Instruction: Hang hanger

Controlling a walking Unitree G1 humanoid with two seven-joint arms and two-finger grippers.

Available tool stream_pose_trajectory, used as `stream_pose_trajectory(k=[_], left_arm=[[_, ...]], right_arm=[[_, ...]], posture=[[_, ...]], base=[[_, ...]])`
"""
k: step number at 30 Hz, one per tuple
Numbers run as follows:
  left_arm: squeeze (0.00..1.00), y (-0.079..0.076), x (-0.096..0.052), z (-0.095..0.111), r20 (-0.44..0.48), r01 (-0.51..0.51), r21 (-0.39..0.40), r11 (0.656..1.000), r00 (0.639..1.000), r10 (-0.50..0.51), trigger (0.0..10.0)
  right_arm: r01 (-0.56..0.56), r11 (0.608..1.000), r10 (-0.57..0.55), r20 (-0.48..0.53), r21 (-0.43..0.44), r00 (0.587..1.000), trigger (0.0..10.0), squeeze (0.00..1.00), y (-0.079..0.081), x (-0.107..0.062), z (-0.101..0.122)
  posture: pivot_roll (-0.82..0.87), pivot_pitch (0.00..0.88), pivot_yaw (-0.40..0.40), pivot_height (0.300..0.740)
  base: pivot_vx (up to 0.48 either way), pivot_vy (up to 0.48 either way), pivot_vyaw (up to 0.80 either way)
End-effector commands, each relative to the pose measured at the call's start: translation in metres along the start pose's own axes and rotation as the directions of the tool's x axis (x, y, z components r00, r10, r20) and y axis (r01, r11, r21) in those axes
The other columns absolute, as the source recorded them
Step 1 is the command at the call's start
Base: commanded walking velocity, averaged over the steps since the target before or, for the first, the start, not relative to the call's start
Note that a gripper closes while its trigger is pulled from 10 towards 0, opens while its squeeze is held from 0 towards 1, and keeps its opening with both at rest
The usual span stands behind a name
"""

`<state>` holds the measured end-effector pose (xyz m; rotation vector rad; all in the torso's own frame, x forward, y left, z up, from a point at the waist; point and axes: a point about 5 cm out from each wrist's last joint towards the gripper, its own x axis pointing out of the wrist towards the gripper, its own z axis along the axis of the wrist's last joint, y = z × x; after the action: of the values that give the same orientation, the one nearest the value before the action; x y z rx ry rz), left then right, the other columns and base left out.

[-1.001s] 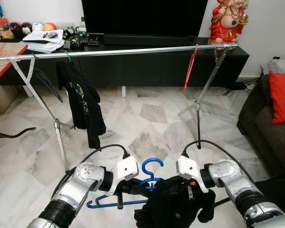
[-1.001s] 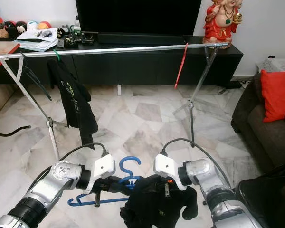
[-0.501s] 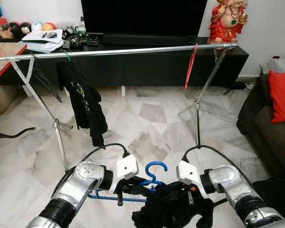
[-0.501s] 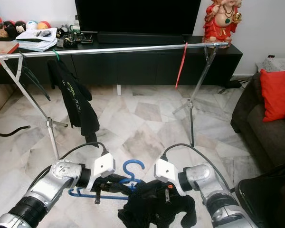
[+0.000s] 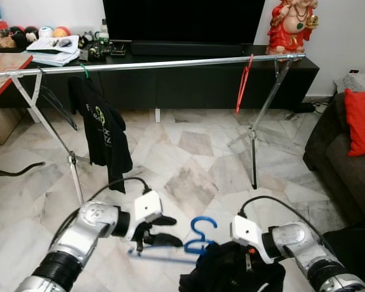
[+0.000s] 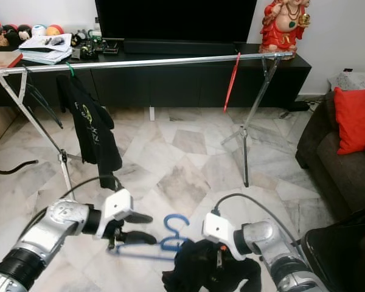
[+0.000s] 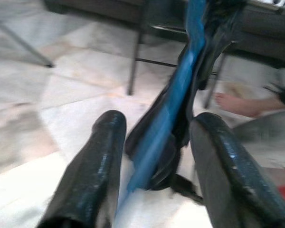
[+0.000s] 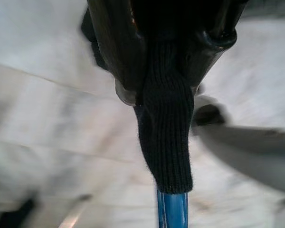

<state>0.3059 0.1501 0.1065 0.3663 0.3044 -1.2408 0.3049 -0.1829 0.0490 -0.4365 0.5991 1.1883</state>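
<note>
The left gripper is spread, its fingers straddling the blue hanger without pinching it, while the right gripper is clamped on the black garment (hanger inside). The hanger is held low and near, bar roughly left-right, hook upward. The blue hanger is not hung yet: the far rail is well apart.

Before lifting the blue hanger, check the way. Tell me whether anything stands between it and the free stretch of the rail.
Nothing visible does. The blue hanger with its black garment sits low between both grippers. Above and ahead, the rail is bare between the hung black shirt and the red hanger; open floor lies between.
</note>
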Motion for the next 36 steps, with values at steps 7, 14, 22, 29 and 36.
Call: stream_pose_trajectory(k=[7,14,22,29,36], left_arm=[[1.0,0.005,-0.018,-0.015,0.041,-0.258,-0.056,0.965,0.965,0.26,10.0],[0.0,0.011,-0.023,-0.038,-0.004,-0.493,-0.107,0.863,0.868,0.496,10.0],[0.0,-0.003,-0.003,-0.052,-0.038,-0.485,-0.119,0.867,0.874,0.484,10.0],[0.0,-0.008,0.012,-0.055,-0.028,-0.491,-0.137,0.861,0.87,0.492,10.0],[0.0,-0.004,0.024,-0.051,0.002,-0.542,-0.161,0.825,0.836,0.549,10.0]], right_arm=[[0.239,0.968,-0.247,0.112,0.074,0.963,0.0,0.0,-0.017,-0.014,0.005],[0.304,0.953,-0.295,0.242,0.0,0.924,0.0,0.0,-0.028,-0.028,0.038],[0.351,0.913,-0.263,0.359,-0.208,0.896,0.0,0.0,-0.035,-0.05,0.102],[0.356,0.887,-0.217,0.415,-0.294,0.884,0.0,0.0,-0.026,-0.059,0.134],[0.352,0.868,-0.174,0.449,-0.351,0.876,0.0,0.0,-0.013,-0.067,0.154]], posture=[[-0.03,0.082,-0.041,0.74],[-0.05,0.073,-0.035,0.74],[-0.05,0.065,-0.033,0.74],[-0.06,0.064,-0.033,0.74],[-0.08,0.085,-0.035,0.74]], base=[[0.0,0.0,0.0],[0.0,0.0,0.0],[0.0,0.0,0.0],[0.0,0.0,0.0],[0.0,0.0,0.0]])
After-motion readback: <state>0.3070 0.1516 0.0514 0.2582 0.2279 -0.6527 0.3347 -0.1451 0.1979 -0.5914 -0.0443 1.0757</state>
